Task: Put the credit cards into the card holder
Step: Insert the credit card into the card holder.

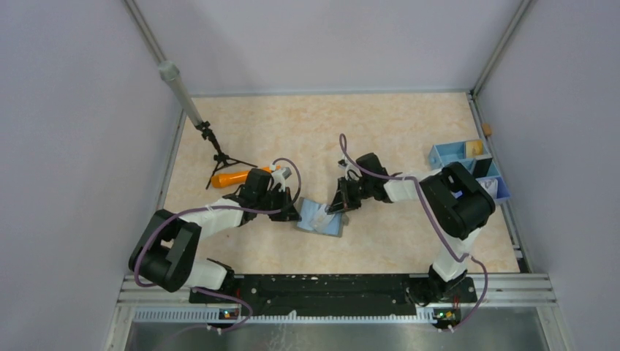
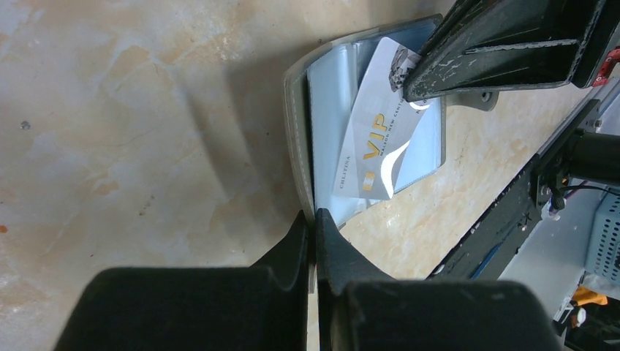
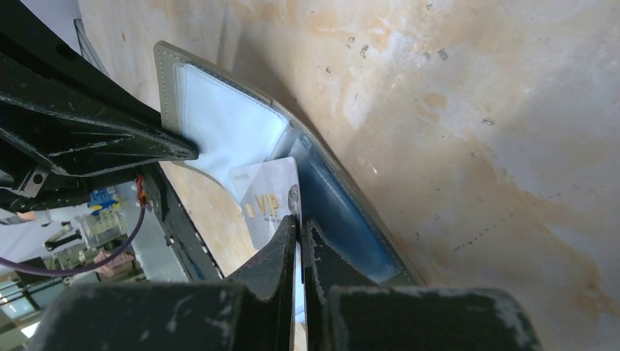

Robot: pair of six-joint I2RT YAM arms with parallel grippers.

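Right gripper (image 3: 300, 232): pinched tight on the VIP card (image 3: 269, 199), angled over the open wallet (image 3: 219, 121).
Left gripper (image 2: 314, 228): clamped on the wallet's edge, keeping it spread on the table (image 1: 380, 131).
Progress: I'd say well along. The card is mostly outside, and I can't tell if a corner is in a pocket yet.
Left to do: slide it in. No other cards in sight.
Arms: both reach low and inward, meeting mid-table.
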